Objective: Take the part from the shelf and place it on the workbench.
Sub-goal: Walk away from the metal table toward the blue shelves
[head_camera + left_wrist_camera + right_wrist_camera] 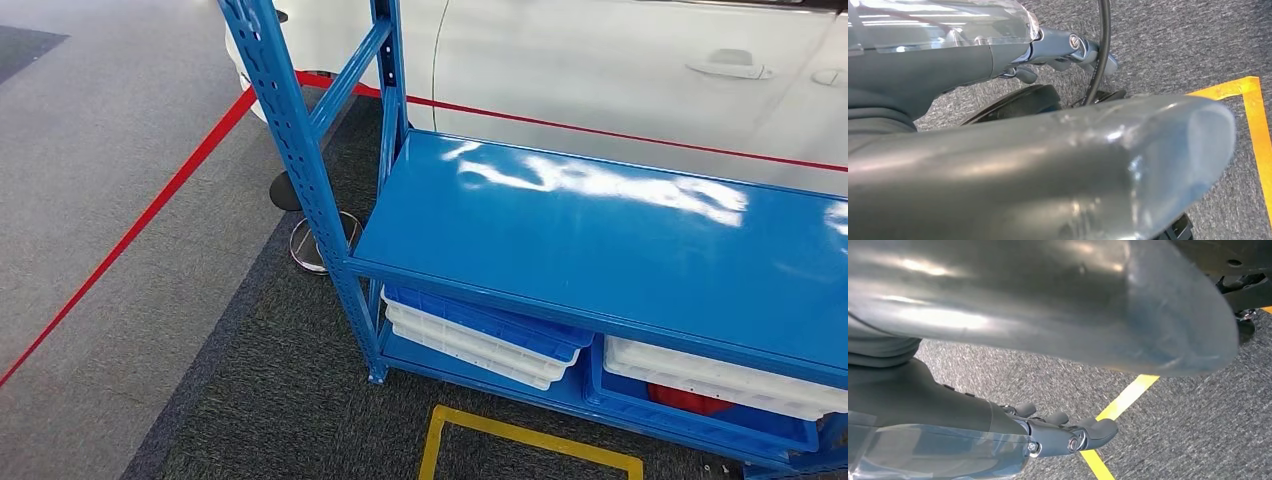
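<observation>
A shelf (620, 235) is standing across the middle and right of the head view, its broad top board (600, 220) running from the far left toward the near right. Its upright post (300, 150) is rising at the left corner. Under the board, on the lower level, a stack of trays (480, 335) is lying at the left and another tray stack (720, 385) is sitting to its right. Behind the shelf a car (620, 60) is standing. A floor line (130, 230) is running diagonally at the left. A taped floor outline (520, 440) is lying on the carpet (290, 400) just in front of the shelf. A round stand base (320, 243) is sitting on the floor behind the post.
</observation>
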